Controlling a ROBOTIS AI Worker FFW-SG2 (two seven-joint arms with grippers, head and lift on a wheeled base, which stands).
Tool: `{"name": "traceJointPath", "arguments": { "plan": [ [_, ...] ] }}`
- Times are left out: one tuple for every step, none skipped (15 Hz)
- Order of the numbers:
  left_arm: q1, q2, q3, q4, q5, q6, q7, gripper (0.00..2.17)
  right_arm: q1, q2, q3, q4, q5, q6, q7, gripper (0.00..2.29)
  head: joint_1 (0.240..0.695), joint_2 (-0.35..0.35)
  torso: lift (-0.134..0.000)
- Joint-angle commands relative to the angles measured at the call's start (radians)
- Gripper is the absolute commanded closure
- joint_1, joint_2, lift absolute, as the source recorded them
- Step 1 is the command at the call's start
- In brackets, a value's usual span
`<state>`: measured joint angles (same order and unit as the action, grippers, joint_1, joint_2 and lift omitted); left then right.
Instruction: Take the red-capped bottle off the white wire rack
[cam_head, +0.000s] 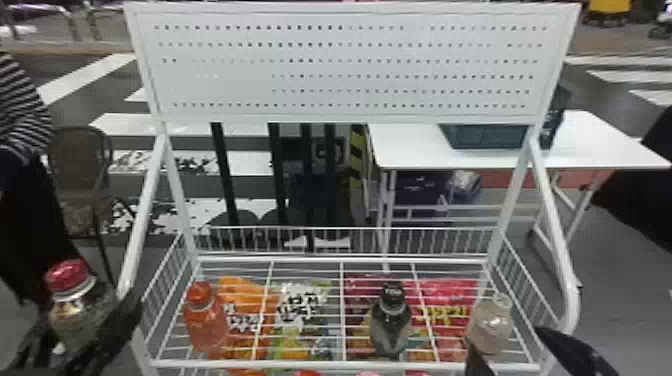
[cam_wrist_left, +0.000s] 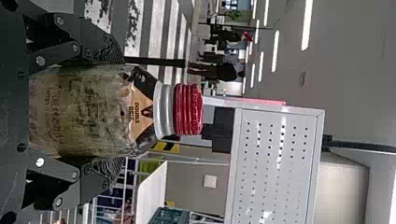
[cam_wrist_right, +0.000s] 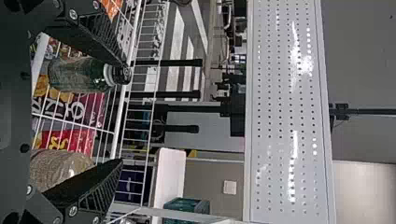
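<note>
My left gripper (cam_head: 75, 334) is beyond the left side of the white wire rack (cam_head: 345, 364), shut on the red-capped bottle (cam_head: 70, 305). The bottle is upright, clear of the shelf. In the left wrist view, the left gripper (cam_wrist_left: 112, 112) has one finger on each side of the body of the bottle (cam_wrist_left: 84, 109), and the red cap sticks out past the fingertips. Over the rack's front right corner, the right gripper (cam_head: 517, 347) stands open. Seen from the right wrist, the right gripper (cam_wrist_right: 123, 116) has its fingers spread wide, with nothing held between them.
An orange bottle (cam_head: 202, 317), a dark-capped bottle (cam_head: 391, 320) and a pale beige bottle (cam_head: 490, 325) stand on the rack, the beige one close to my right gripper. Snack bags (cam_head: 300, 305) show beneath the wires. A perforated white panel (cam_head: 345, 65) rises behind.
</note>
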<state>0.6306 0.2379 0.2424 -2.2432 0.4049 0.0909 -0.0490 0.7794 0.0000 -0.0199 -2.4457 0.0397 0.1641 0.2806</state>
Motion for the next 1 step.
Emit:
{"name": "traceJointPath", "arguments": {
  "plan": [
    [0.000, 0.001, 0.000, -0.001, 0.000, 0.000, 0.000, 2.14, 0.001, 0.001, 0.000, -0.003, 0.000, 0.004, 0.000, 0.15, 0.499, 0.000, 0.000]
  ]
}}
